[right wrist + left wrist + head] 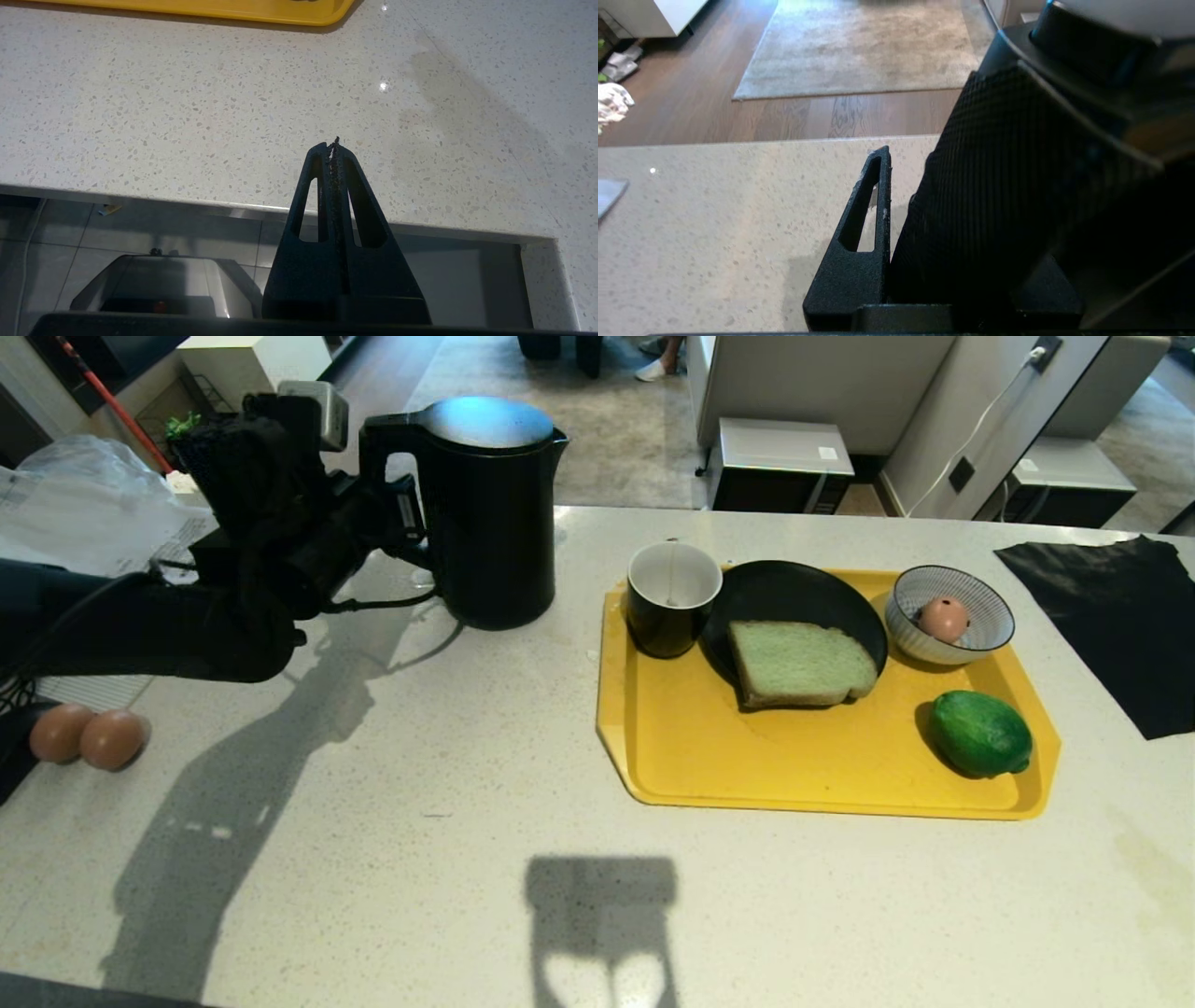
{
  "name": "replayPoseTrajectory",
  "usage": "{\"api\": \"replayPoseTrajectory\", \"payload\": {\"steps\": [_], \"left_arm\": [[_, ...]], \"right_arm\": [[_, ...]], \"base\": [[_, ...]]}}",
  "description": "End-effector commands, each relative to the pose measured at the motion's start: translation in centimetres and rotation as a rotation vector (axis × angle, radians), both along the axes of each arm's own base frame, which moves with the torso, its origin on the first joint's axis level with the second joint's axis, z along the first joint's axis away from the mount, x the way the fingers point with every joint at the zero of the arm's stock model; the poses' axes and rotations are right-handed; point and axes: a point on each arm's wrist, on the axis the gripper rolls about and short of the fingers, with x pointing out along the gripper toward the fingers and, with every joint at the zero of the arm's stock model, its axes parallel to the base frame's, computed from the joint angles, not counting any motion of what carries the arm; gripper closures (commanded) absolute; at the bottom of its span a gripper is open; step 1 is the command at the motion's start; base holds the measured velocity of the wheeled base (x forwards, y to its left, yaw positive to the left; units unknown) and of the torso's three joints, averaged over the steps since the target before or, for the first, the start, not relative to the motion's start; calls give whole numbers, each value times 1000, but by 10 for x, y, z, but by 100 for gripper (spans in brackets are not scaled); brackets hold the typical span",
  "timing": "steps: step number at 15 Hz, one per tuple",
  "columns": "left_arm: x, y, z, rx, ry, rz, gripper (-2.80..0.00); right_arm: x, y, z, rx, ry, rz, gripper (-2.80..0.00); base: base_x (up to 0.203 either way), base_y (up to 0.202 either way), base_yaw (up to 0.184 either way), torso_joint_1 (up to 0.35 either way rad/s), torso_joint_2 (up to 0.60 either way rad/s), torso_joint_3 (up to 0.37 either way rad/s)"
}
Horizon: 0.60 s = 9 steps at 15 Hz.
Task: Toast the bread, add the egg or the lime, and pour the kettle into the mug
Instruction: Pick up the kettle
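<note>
The left gripper (406,523) is reaching in from the left and is pinching the handle (397,476) of the kettle (490,513). In the left wrist view one finger (864,233) is lying flat against the textured black handle (994,186), so the grip looks closed on it. The kettle is standing upright on the counter (420,784), to the left of the yellow tray (803,775) and apart from it. The right gripper (334,154) is hanging above the counter edge with its fingers pressed together, holding nothing.

What may go wrong: the handle is being held only from the side, so a heavy kettle may be swinging or slipping in the grip when it is lifted. The mug (670,599) is small and is touching the black plate (794,597), so water may be missing it and wetting the bread (801,663), which is lying on the plate. A low carry may also be knocking the mug over.

Counting: one kettle, one mug, one plate, one slice of bread, one lime (980,733) on the near right of the tray, one striped bowl (950,614) with one egg (943,619) inside it, and two more eggs (89,735) on the counter at the far left, touching each other.
</note>
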Motion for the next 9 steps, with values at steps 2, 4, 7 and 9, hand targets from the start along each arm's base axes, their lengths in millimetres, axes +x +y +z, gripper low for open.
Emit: {"api": "replayPoseTrajectory", "payload": {"steps": [2,4,7,9], "left_arm": [[-14,0,24,-6,-71,-6,0],[-19,-3,39,-11,-124,-14,0],[-27,-6,63,-22,-205,-16,0],[-36,-7,80,-22,-258,-17,0]], "right_arm": [[0,0,0,1,0,0,0],[0,0,0,0,0,0,0],[0,0,0,0,-1,0,0],[0,0,0,0,0,0,0]], "base": [[0,0,0,0,0,0],[0,0,0,0,0,0],[0,0,0,0,0,0],[0,0,0,0,0,0]]}}
